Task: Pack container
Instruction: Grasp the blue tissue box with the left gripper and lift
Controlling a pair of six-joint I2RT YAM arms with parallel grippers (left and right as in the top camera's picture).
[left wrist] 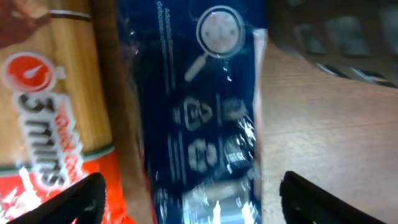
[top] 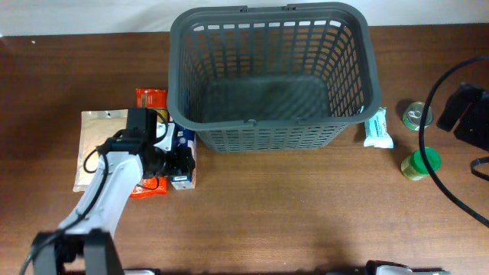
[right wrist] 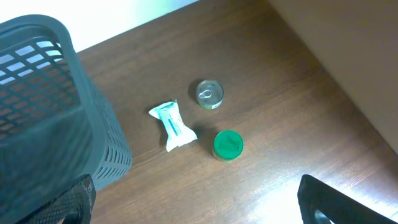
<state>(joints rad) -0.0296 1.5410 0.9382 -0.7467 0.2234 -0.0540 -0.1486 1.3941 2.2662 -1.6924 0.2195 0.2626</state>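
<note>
The dark grey slotted basket (top: 365, 53) stands at the back middle of the table and is empty; its wall also shows in the right wrist view (right wrist: 56, 124). My left gripper (top: 180, 163) is open, low over a dark blue packet (left wrist: 199, 118) that lies beside the basket's front left corner. In the left wrist view its fingers (left wrist: 196, 202) straddle the packet, one on each side, and it is not held. My right gripper (right wrist: 199, 208) is open and empty, high above the table at the far right (top: 467, 113).
An orange spaghetti packet (left wrist: 50, 124) lies just left of the blue one, and a silver foil pouch (top: 95, 149) lies further left. Right of the basket are a white-and-teal packet (top: 378, 128), a small tin can (top: 417, 116) and a green-lidded jar (top: 420, 163).
</note>
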